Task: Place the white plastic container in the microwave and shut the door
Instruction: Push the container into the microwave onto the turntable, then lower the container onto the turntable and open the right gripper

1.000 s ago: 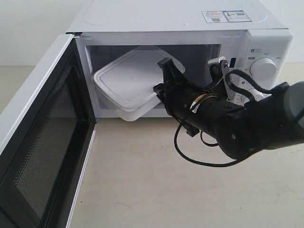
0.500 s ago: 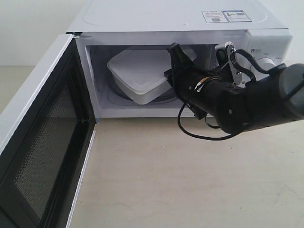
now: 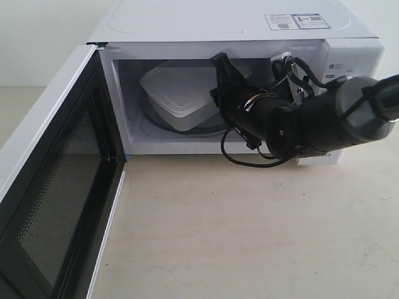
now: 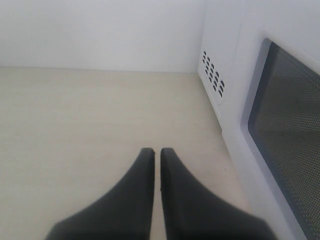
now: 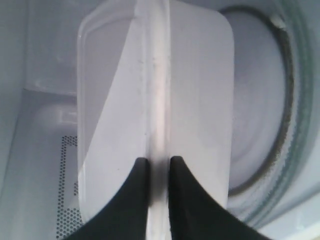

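Smooth beige tabletop point(image 3: 249, 237); right tool point(image 5: 158, 161) pinches rim of translucent container point(image 5: 200, 75), left tool point(image 4: 156, 151) clenched.

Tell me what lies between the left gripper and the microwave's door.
Only bare tabletop, as the left wrist view shows; the left gripper and the door are apart.

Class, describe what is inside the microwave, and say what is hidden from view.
Inside the microwave: the glass turntable, and above it the white plastic container, rim pinched by the right gripper. The container covers much of the turntable; whether they touch is unclear.
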`<action>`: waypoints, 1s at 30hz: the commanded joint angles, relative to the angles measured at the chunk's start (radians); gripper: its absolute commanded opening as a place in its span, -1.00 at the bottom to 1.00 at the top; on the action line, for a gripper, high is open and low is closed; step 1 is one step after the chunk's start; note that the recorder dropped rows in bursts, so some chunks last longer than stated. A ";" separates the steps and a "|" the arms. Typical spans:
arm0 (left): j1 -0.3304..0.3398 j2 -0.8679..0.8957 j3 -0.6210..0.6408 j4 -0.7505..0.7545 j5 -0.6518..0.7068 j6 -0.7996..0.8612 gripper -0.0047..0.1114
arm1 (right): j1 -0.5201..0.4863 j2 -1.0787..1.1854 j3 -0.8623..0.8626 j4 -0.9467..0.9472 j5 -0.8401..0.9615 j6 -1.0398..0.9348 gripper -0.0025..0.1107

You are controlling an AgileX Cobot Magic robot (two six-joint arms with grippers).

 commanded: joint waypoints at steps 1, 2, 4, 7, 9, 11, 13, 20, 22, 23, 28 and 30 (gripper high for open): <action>0.003 -0.003 -0.001 -0.007 -0.007 -0.009 -0.84 | -0.005 -0.003 -0.017 0.015 -0.028 -0.035 -0.96; 0.003 -0.003 -0.001 -0.007 -0.007 -0.009 -0.84 | -0.005 -0.003 -0.017 0.014 -0.026 -0.035 -0.96; 0.003 -0.003 -0.001 -0.007 -0.007 -0.009 -0.84 | -0.005 -0.003 -0.017 0.014 -0.026 -0.058 -0.96; 0.003 -0.003 -0.001 -0.007 -0.007 -0.009 -0.84 | -0.005 -0.003 -0.019 0.024 -0.026 -0.062 -0.96; 0.003 -0.003 -0.001 -0.007 -0.007 -0.009 -0.84 | -0.005 -0.003 -0.025 0.024 -0.013 -0.073 -0.96; 0.003 -0.003 -0.001 -0.007 -0.007 -0.009 -0.84 | -0.005 -0.003 -0.025 0.047 -0.018 -0.095 -0.96; 0.003 -0.003 -0.001 -0.007 -0.007 -0.009 -0.84 | -0.005 -0.003 -0.025 0.062 -0.016 -0.115 -0.96; 0.003 -0.003 -0.001 -0.007 -0.007 -0.009 -0.84 | -0.005 0.030 -0.025 0.073 -0.025 -0.121 -0.96; 0.003 -0.003 -0.001 -0.007 -0.007 -0.009 -0.84 | -0.005 0.037 -0.025 0.073 -0.025 -0.121 -0.96; 0.003 -0.003 -0.001 -0.007 -0.007 -0.009 -0.84 | -0.005 0.040 -0.025 0.076 -0.025 -0.121 -0.96; 0.003 -0.003 -0.001 -0.007 -0.007 -0.009 -0.84 | -0.005 0.039 -0.056 0.090 -0.015 -0.164 -0.96; 0.003 -0.003 -0.001 -0.007 -0.007 -0.009 -0.84 | -0.005 0.039 -0.067 0.090 -0.011 -0.166 -0.96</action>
